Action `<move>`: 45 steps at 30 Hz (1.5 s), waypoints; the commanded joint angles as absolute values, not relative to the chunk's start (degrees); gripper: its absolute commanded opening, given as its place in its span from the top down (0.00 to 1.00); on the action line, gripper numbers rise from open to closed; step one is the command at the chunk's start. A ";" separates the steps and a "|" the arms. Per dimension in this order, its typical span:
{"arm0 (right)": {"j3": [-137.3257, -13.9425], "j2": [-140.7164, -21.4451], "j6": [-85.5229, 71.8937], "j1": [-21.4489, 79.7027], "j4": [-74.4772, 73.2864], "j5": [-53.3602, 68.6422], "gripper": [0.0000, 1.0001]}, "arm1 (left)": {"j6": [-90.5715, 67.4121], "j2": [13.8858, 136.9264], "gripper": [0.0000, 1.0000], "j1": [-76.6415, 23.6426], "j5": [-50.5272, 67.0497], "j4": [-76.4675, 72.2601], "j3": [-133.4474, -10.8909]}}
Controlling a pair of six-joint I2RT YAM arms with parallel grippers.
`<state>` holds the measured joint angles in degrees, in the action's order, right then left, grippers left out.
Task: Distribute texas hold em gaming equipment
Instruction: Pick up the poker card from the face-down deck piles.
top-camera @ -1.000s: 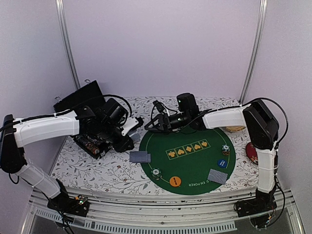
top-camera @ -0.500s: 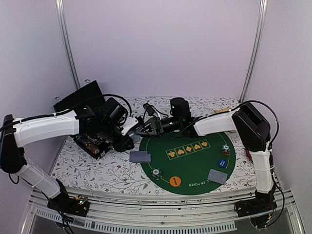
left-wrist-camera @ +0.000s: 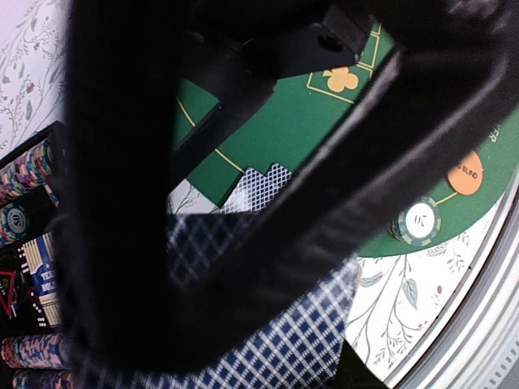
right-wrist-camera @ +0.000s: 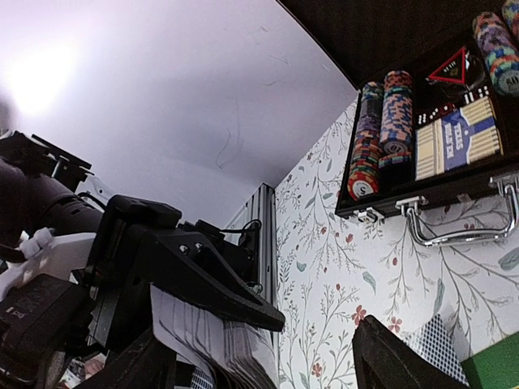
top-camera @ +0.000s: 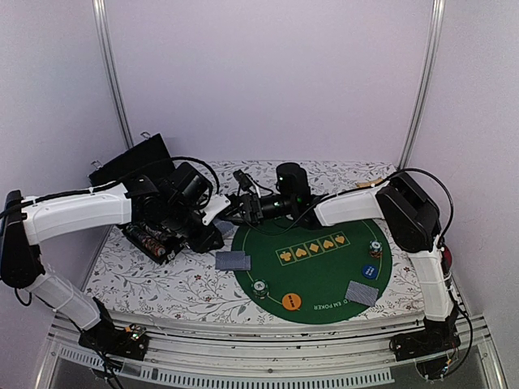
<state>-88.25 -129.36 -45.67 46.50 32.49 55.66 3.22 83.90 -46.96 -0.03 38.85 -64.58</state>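
Left gripper (top-camera: 217,212): clamped on the deck of cards (right-wrist-camera: 212,340), held up beside the green felt (top-camera: 324,275).
Right gripper (right-wrist-camera: 268,361): jaws wide, facing the deck's free end.
Handling: cards look thin, light and slick, so they probably slide off in twos.
Hold: pinch one card's exposed edge, pads flat on its faces.
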 commanded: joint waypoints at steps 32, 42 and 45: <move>-80.66 -113.01 -27.37 44.53 7.93 40.46 0.98 | 2.72 83.61 0.61 -46.93 -1.14 37.35 -63.37; -70.17 -97.33 -23.65 38.63 -0.81 35.57 0.98 | 3.01 84.08 0.61 -46.85 -1.29 36.49 -63.72; -64.82 -91.71 -24.17 34.83 -6.12 34.52 0.98 | 3.03 84.26 0.61 -46.88 -1.54 36.43 -63.68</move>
